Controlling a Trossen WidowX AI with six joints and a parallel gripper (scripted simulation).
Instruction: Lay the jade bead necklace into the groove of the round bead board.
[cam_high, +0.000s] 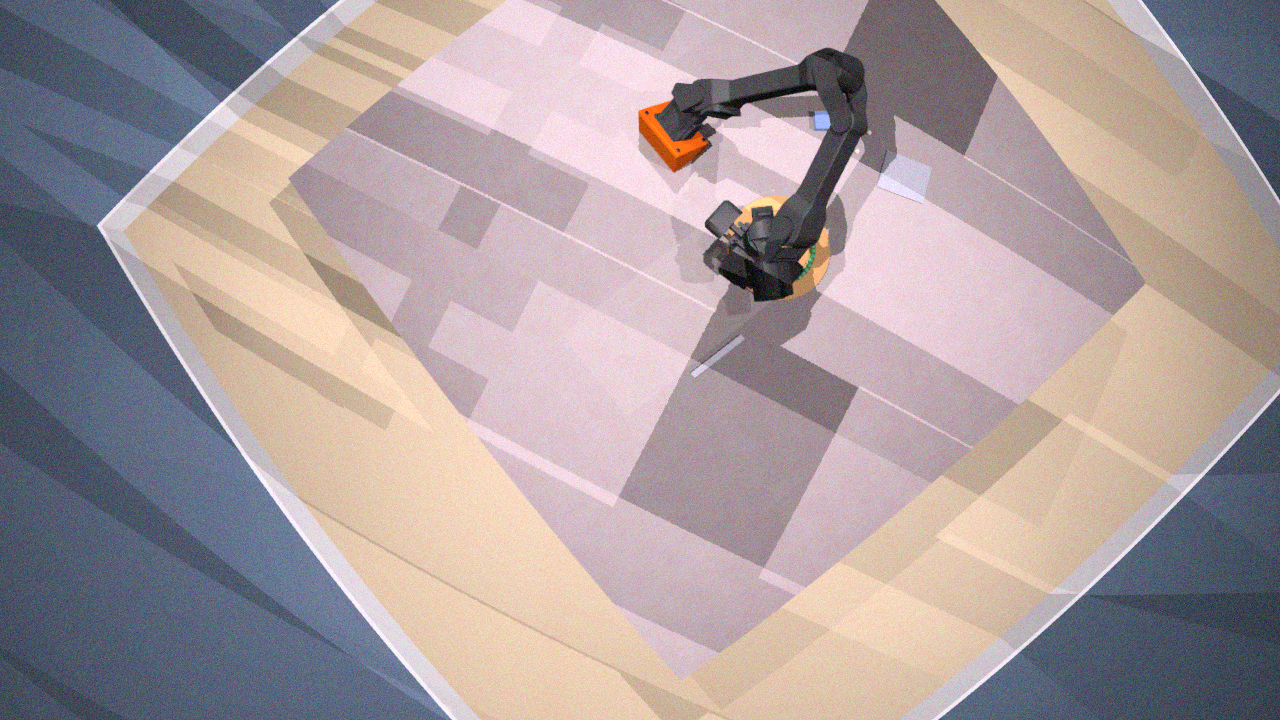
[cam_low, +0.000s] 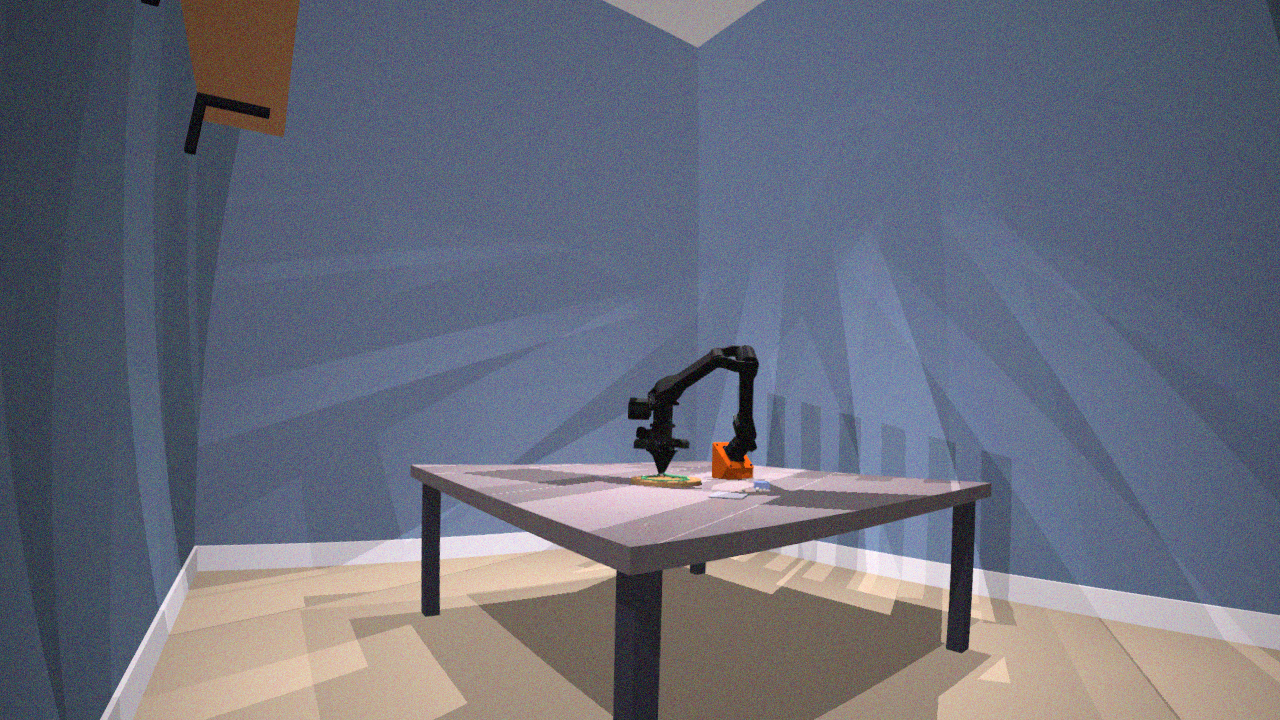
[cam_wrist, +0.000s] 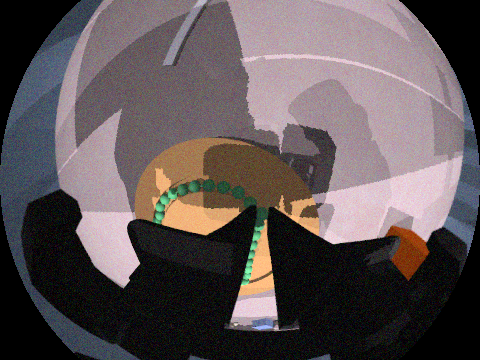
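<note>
Green beads made up the necklace (cam_high: 812, 261) (cam_low: 673, 477) (cam_wrist: 209, 185), and in the wrist view you had its curved run at the left, over the pale wooden board (cam_high: 824, 268) (cam_low: 666, 484) (cam_wrist: 170, 150). That stretch followed the line of the groove (cam_wrist: 261, 277) fairly closely, though you could not tell whether each bead sat down in it. At the middle, your gripper (cam_high: 759, 266) (cam_low: 661, 472) (cam_wrist: 262, 212) had its tips nearly together, pinching the necklace by a bead, low over the board. To the right of the curve, the string ran rather straight from the tips towards the arm's side, inside the groove's arc, so that stretch probably still needed guiding outwards. You could expect it to handle as light and limp: a pull would carry the neighbouring beads along, while a push might merely buckle the string. Round, smooth beads could roll or slip from a shallow pinch, so your best hold was across a bead's middle, near the stray section, with a gentle squeeze and little lift. Farthest right stood the arm's orange base (cam_high: 673, 154) (cam_low: 718, 461) (cam_wrist: 410, 252), well apart from the work.
</note>
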